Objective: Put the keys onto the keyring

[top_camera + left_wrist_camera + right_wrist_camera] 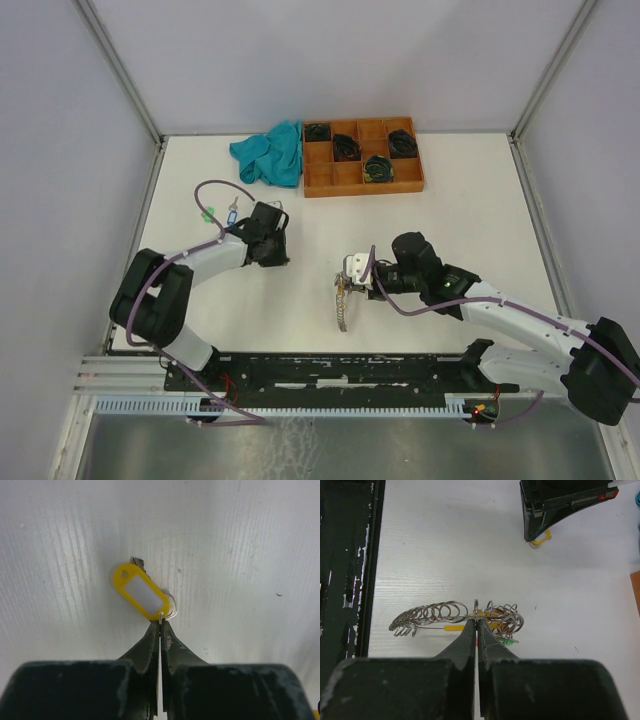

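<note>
- While the left gripper (160, 624) sits centre left in the overhead view, its fingers are pressed together on the small split ring of the yellow-tagged key (141, 592), which lies on the white table (250, 555).
- We judge that key light and slippery, with a tag free to swing. The split ring looks like the soundest hold.
- A green-tagged key (209, 213) and a blue-tagged key (232, 211) lie just beside that gripper, towards the table's left edge.
- At centre, the right gripper (476, 621) pinches the keyring (435, 614), a thin, stiff wire strung with small rings. We cannot tell whether it rests on the table.
- Open table separates the grippers; the teal cloth (270, 152) and tray (362, 155) sit well apart at the top.
</note>
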Controlling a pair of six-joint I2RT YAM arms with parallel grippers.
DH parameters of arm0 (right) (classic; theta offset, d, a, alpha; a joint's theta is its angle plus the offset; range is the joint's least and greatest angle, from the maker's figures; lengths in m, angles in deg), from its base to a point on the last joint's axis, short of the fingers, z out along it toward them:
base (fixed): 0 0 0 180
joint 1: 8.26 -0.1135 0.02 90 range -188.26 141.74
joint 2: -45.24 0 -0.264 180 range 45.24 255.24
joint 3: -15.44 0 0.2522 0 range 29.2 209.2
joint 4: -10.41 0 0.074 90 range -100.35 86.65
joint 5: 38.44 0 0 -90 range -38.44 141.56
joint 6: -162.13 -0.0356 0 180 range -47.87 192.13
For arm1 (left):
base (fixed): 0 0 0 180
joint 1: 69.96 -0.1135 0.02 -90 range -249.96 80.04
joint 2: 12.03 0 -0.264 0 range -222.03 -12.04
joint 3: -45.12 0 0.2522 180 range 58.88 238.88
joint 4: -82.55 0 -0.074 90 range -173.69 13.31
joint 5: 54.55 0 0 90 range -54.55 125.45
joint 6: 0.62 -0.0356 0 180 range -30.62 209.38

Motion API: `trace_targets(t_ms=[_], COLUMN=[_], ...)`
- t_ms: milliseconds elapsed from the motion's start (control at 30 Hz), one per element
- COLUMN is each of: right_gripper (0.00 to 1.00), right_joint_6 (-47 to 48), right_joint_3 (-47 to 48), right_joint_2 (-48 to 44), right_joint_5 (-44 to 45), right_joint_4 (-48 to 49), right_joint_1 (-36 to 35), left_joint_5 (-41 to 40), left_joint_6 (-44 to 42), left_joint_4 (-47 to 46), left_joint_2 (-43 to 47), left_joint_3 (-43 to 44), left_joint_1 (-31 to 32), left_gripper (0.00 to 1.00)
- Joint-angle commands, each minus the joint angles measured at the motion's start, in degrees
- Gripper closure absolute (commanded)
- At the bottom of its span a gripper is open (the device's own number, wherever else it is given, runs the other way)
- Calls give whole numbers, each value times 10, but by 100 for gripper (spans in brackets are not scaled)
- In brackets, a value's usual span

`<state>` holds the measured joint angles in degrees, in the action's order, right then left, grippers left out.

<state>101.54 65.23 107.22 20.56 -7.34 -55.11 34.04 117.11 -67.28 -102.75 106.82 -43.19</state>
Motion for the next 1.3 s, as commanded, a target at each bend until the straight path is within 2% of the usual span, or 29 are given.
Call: trace_targets(t_ms=[0,200,333,500,700,767,900,1067,1267], right_gripper=[99,99,99,99,99,99,99,99,99], right_joint_6=[6,2,-4,-30,-13,-4,5,15,14], right_joint_3=[32,30,26,37,85,94,106,107,117], right_joint_2=[-13,-18,-24,-13,0,-4,-12,-13,-3], right_joint_5=[-13,-14,-10,2,41,60,72,70,85], right_joint_4=[21,25,34,38,-46,-65,-95,-103,-107], right_joint_1=[-3,-4,-4,-5,-5,-6,-5,-5,-5], left_joint_5=[4,15,43,136,265,297,362,448,466], left_joint_6=[-11,-103,-158,-231,-355,-401,-473,-513,-532], left_joint_4=[-33,-90,-167,-307,-530,-577,-609,-645,-641], left_joint_2=[51,126,182,245,294,307,317,309,310], left_joint_3=[-11,-41,-72,-133,-253,-281,-304,-316,-310], left_joint_1=[3,3,2,3,3,3,3,5,18], left_gripper=[97,97,97,97,97,97,97,97,97])
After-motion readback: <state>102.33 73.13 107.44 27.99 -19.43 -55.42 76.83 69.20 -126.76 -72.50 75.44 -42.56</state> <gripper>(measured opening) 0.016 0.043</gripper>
